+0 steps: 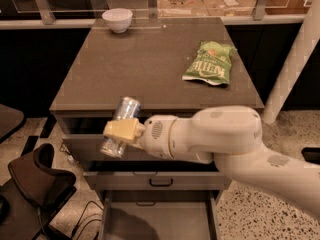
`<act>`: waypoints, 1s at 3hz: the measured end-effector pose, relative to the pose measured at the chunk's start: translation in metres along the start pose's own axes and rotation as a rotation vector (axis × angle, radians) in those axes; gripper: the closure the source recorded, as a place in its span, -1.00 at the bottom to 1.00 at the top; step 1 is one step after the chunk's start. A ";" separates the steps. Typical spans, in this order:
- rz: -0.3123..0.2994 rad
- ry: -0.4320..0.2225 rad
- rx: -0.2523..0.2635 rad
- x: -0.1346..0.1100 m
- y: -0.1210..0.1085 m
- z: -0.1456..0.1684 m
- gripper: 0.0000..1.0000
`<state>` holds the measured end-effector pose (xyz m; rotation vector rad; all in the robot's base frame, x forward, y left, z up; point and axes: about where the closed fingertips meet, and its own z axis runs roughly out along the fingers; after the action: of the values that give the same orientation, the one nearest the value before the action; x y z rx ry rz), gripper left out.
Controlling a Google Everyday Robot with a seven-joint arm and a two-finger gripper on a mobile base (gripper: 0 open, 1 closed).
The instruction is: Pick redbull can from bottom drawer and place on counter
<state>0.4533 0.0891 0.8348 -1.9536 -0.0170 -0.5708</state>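
Observation:
My gripper (121,129) is shut on the redbull can (125,110), a slim silver and blue can with a shiny top rim. The can is tilted and held in the air at the front edge of the counter (140,64), left of its middle. Its top end overlaps the counter's front lip; its lower end (111,147) hangs before the top drawer front. The bottom drawer (155,219) is pulled open below, showing a plain grey interior. My white arm (225,139) reaches in from the right.
A green snack bag (209,63) lies on the counter's right side. A white bowl (117,20) stands at the back left. A dark chair (35,179) is at the lower left. A white post (292,64) stands to the right. The middle drawer's dark loop handle (160,183) shows.

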 end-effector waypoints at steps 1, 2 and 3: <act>-0.066 0.026 -0.064 0.043 -0.023 0.003 1.00; -0.116 0.056 -0.123 0.087 -0.034 0.004 1.00; -0.157 0.072 -0.179 0.125 -0.047 0.003 1.00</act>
<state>0.5532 0.0834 0.9239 -2.1162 -0.0766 -0.7686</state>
